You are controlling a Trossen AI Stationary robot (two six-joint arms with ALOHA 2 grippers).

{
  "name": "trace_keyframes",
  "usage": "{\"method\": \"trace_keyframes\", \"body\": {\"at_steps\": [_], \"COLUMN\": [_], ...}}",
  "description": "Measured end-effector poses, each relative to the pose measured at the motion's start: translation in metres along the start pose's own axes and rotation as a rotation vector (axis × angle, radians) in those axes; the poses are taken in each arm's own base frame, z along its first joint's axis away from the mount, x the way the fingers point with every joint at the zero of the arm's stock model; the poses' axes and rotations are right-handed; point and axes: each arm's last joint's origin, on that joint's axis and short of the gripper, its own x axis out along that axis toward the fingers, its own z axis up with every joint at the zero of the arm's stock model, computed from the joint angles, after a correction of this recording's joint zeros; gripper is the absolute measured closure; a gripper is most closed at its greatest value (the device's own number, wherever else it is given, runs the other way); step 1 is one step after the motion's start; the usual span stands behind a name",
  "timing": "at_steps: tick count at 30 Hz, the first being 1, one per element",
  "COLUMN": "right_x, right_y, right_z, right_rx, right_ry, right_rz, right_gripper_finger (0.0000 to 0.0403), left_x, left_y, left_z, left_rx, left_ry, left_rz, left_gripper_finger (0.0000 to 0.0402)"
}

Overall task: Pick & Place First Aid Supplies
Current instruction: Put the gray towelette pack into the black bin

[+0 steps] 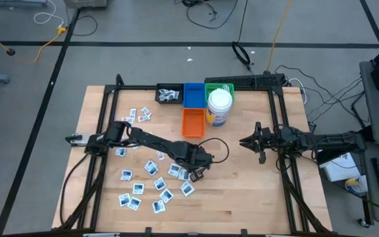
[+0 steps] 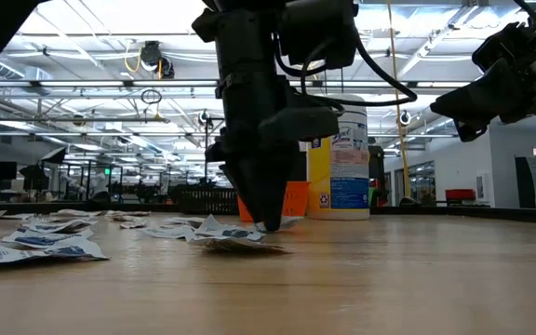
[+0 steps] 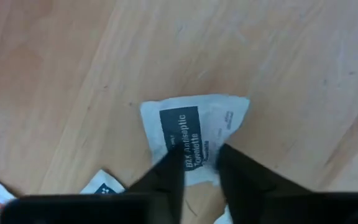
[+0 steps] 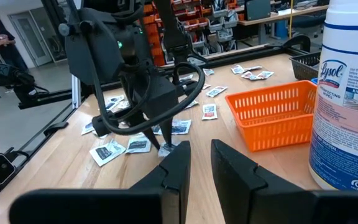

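Many small white packets with blue or dark print lie loose on the left half of the table, a few more near the far rail. My left gripper points down over one white packet with a dark label at the right edge of the scatter; a narrow gap stays between its fingers. In the low view that packet lies flat on the wood. My right gripper hangs in the air right of centre, narrowly open, holding nothing. My left gripper comes from above, pointing down, and its two fingertips stand on the packet's edge nearest the gripper, one on each side of the printed label. The packet lies flat on the table, not lifted.
At the far middle stand a black bin holding a few packets, a blue bin, a green bin and an orange basket. A white and yellow wipes tub stands beside the basket. Bare wood lies toward the near right.
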Motion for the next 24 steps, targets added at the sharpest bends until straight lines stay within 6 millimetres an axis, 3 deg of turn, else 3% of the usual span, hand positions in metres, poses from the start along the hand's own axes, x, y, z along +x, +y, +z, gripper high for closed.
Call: {"method": "trace_keyframes", "body": {"at_steps": [4,10,18,24], "right_x": [0.000,0.000,0.000,0.000], "right_y": [0.000,0.000,0.000,0.000], "right_z": [0.000,0.000,0.000,0.000], "right_rx": [0.000,0.000,0.000,0.000], "right_ry": [0.000,0.000,-0.001,-0.001], "right_rz": [0.000,0.000,0.000,0.000], "right_gripper_finger": [0.0344,0.0344,0.0344,0.0344], "left_x": [0.000,-0.006,-0.059,-0.098], "left_y": [-0.001,0.008,0.041,0.078], "left_z": [0.001,0.004,0.010,0.010], "left_rx": [0.022,0.001,-0.019,-0.040], "left_ry": [-0.008,0.017,0.059,0.094], "left_rz": [-0.009,-0.034,-0.073,-0.066], "left_gripper_finger": [0.0390,0.0396,0.0397,0.0398]}}
